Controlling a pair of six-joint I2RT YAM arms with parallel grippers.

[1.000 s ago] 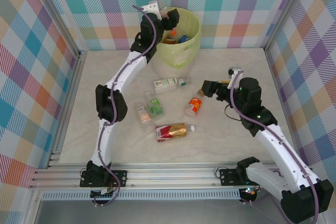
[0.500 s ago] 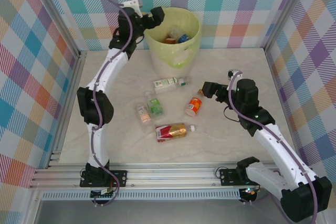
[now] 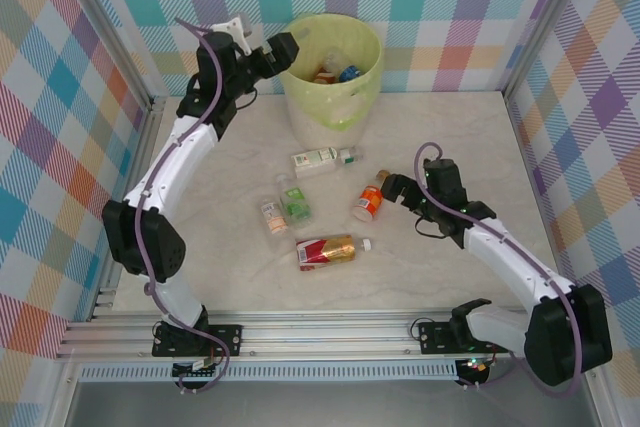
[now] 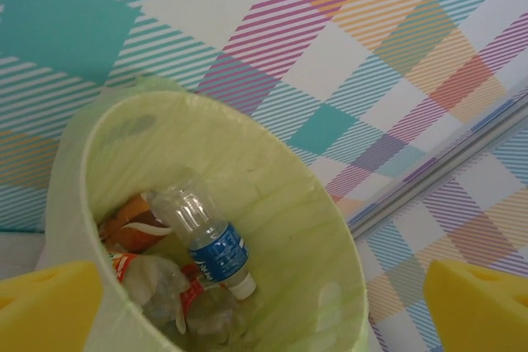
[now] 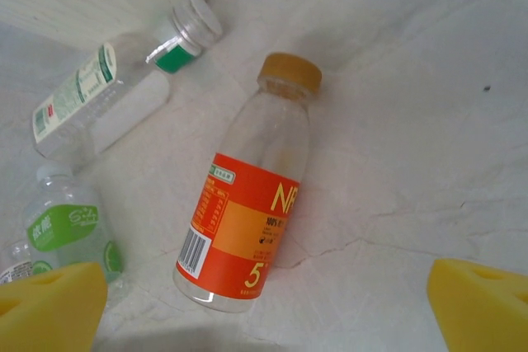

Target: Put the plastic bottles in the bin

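Note:
The bin (image 3: 340,87), lined pale yellow-green, stands at the back of the table. It holds several bottles, with a blue-labelled one (image 4: 212,242) on top against its wall (image 4: 297,204). My left gripper (image 3: 281,50) hovers just left of the rim, open and empty, yellow fingertips (image 4: 49,302) wide apart. My right gripper (image 3: 392,187) is low over the table, open, just right of an orange-labelled bottle (image 3: 370,200). That bottle (image 5: 247,220) lies flat below and ahead of the spread fingertips (image 5: 483,302), untouched. Also lying flat are a white-green bottle (image 3: 322,159), a green-labelled one (image 3: 294,203), a small one (image 3: 272,216) and a red-gold one (image 3: 330,249).
Plaid walls close in the table on three sides, with metal posts at the corners (image 3: 150,107). An aluminium rail (image 3: 320,332) runs along the near edge by the arm bases. Bare tabletop lies right of the orange bottle (image 5: 429,146).
My left gripper has drawn back leftward from above the bin to beside its rim, jaws spreading fully. My right gripper has dropped lower and closer to the orange-labelled bottle.

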